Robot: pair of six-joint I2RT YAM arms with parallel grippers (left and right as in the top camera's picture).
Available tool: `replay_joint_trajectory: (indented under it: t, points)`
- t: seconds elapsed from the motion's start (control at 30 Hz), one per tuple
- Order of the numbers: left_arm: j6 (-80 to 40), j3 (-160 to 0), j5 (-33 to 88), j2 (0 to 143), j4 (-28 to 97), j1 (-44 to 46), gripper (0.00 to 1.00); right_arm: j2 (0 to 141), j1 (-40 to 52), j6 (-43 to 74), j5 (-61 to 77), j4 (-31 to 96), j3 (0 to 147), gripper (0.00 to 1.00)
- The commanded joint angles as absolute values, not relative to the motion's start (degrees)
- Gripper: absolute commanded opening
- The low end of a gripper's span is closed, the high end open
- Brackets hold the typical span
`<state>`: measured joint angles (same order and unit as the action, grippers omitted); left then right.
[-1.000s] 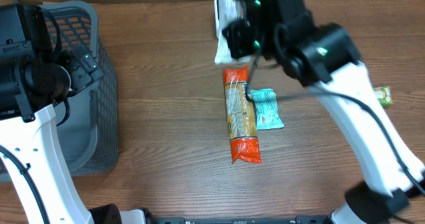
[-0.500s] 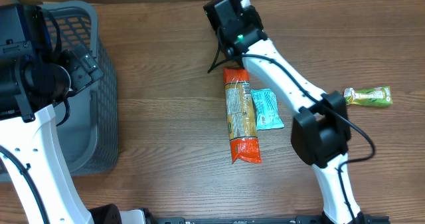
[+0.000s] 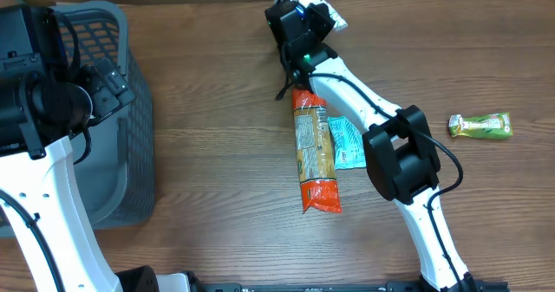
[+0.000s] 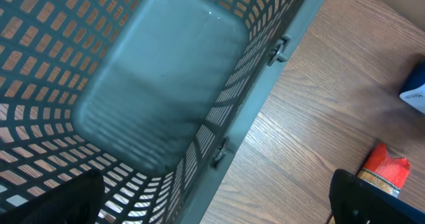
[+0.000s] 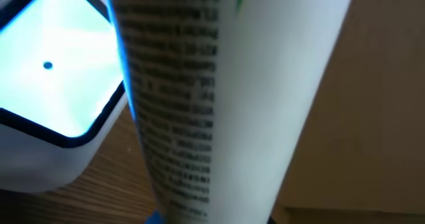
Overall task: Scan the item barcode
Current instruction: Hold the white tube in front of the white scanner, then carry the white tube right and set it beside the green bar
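White printed packet (image 5: 219, 84) just got carried out to the far edge
Right gripper (image 3: 303, 13) has swung away from the middle of the wooden worktop (image 3: 217, 153) and is pinching the packet tight, print side just beside the white scanner box with the glowing window (image 5: 46, 78). So the scan looks about to register. Left gripper (image 4: 219, 207) sits spread wide over the grey plastic basket (image 4: 166, 84).

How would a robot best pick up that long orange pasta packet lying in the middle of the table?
Probably from straight above, jaws across the narrow width of the pasta packet, on the half nearer the robot. It lies flat and long, and the teal packet lies right against its far half on one side; nearer the robot both long edges look free for the fingers.
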<state>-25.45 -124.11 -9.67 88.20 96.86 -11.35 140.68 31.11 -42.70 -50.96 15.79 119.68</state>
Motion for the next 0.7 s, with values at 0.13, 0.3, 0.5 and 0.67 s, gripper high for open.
replay_joint_trajectory:
  t: [0.13,0.3,0.5,0.67]
  points:
    - [-24.82,-124.11,-10.48,88.18,96.79,-11.62,1.00,143.09,27.22,-45.50,-52.01,14.11,121.03,0.04]
    - [-24.82,-124.11,-10.48,88.18,96.79,-11.62,1.00,144.94,27.07,-45.47,-51.37,14.17,120.97,0.04]
    - [-24.82,-124.11,-10.48,88.18,96.79,-11.62,0.99,145.23,27.66,-45.25,-49.36,14.15,120.33,0.04]
    - [-24.82,-124.11,-10.48,88.18,96.79,-11.62,0.99,145.23,27.75,-45.28,-49.41,14.17,120.33,0.04]
